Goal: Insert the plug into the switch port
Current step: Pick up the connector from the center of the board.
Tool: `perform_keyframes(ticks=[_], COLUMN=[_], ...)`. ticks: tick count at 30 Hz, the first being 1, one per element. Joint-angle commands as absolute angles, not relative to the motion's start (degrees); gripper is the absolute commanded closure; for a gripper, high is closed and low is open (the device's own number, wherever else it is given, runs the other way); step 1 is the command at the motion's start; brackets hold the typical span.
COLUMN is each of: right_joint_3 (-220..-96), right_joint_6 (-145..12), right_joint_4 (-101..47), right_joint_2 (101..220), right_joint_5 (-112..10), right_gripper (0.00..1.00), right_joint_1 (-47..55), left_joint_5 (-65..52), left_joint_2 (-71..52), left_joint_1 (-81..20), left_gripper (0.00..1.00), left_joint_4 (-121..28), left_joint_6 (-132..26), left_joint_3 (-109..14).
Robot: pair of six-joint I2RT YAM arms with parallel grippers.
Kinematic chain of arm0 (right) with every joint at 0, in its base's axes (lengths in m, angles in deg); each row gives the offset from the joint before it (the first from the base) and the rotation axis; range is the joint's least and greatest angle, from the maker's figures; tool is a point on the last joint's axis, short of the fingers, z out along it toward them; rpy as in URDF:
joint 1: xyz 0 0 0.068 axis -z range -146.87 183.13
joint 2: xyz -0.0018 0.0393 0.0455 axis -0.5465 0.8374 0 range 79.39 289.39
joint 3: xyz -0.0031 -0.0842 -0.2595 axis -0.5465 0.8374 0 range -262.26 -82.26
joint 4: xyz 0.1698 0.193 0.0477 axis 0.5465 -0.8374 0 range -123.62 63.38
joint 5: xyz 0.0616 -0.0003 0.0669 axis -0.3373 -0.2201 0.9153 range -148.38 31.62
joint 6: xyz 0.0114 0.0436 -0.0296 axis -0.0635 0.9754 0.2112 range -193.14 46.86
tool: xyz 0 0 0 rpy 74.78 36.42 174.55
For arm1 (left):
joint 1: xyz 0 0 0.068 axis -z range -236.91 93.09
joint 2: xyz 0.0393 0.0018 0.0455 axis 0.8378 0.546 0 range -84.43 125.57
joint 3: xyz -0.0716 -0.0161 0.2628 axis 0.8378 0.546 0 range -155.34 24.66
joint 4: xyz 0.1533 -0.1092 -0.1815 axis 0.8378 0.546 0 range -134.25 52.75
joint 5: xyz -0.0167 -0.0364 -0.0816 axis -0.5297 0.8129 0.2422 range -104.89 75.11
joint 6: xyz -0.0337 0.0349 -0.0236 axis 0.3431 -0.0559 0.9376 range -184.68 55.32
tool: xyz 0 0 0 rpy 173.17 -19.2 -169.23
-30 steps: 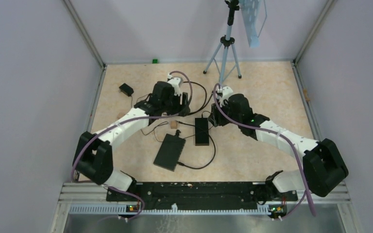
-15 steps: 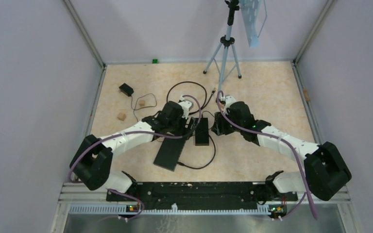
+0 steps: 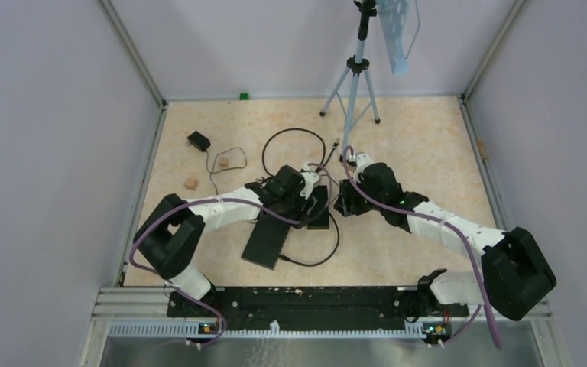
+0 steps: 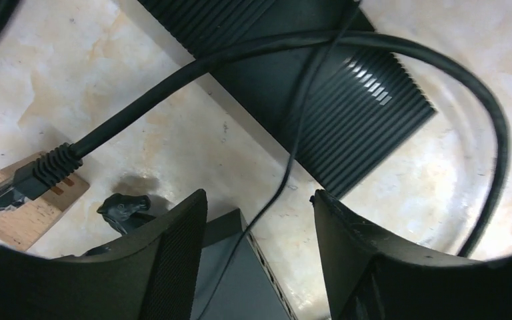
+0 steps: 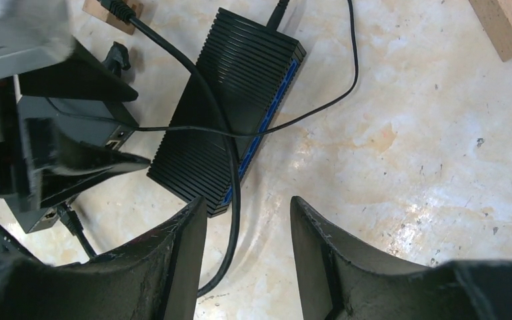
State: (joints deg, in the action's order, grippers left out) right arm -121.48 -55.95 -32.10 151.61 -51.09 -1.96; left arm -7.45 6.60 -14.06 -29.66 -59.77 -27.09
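The switch is a ribbed black box (image 5: pixel 237 100) with a blue port side; it also shows in the left wrist view (image 4: pixel 333 100) and the top view (image 3: pixel 319 222). A thick black cable (image 4: pixel 173 87) runs over it. The cable's plug (image 4: pixel 40 175) lies free on a small wooden block (image 4: pixel 37 213), and also shows in the right wrist view (image 5: pixel 117 10). My left gripper (image 4: pixel 260 207) is open and empty, over the corner of a flat dark grey box (image 4: pixel 237 273) beside the switch. My right gripper (image 5: pixel 247 207) is open and empty, low over the floor just right of the switch.
The flat dark box (image 3: pixel 266 238) lies near-left of the switch, with a thin wire (image 5: pixel 333 100) trailing over both. A cable loop (image 3: pixel 294 145), a tripod (image 3: pixel 355 84), a small black adapter (image 3: pixel 198 141) and wooden blocks (image 3: pixel 191 183) stand farther back. Another block (image 5: pixel 507 23) lies right.
My left arm has moved towards the near side, and its gripper now hangs by the switch's left side. My right gripper has barely moved.
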Motion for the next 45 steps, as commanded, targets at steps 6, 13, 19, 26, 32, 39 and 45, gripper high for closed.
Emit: perform_keyframes(ticks=[6,13,19,26,32,39,45], right_joint_3=[-121.5,-120.9,-119.9,-118.5,-118.0,-117.0,-116.8], right_joint_6=[-55.9,-55.9,-55.1,-54.7,-55.0,-54.1,-55.0], right_joint_4=[-30.6,-31.3,-31.1,-30.7,-30.9,-29.7,-29.2], right_joint_2=[149.4,147.7,147.5,146.5,145.8,146.1,146.0], right_joint_5=[-51.0,-52.7,-53.5,-53.5,-53.9,-52.9,-51.3], right_gripper=[0.51,0.51,0.51,0.51,0.51,0.51,0.51], right_joint_1=[-2.0,-2.0,-2.0,-2.0,-2.0,-2.0,-2.0], left_joint_5=[-14.4,-17.3,-20.2,-19.3,-26.9,-32.0,-31.9], left_joint_2=[9.1,7.2,9.5,18.5,23.4,29.5,31.1], left_joint_1=[-13.2,-13.2,-14.4,-26.7,-33.5,-37.2,-37.2], left_gripper=[0.53,0.91,0.99,1.00,1.00,0.96,0.69], left_joint_4=[-24.8,-22.6,-21.8,-15.8,-13.0,-8.2,-8.5], left_joint_6=[-60.9,-62.9,-64.1,-61.4,-59.8,-58.4,-58.4], left_joint_3=[-33.5,-42.2,-51.3,-62.4,-65.8,-69.3,-68.3])
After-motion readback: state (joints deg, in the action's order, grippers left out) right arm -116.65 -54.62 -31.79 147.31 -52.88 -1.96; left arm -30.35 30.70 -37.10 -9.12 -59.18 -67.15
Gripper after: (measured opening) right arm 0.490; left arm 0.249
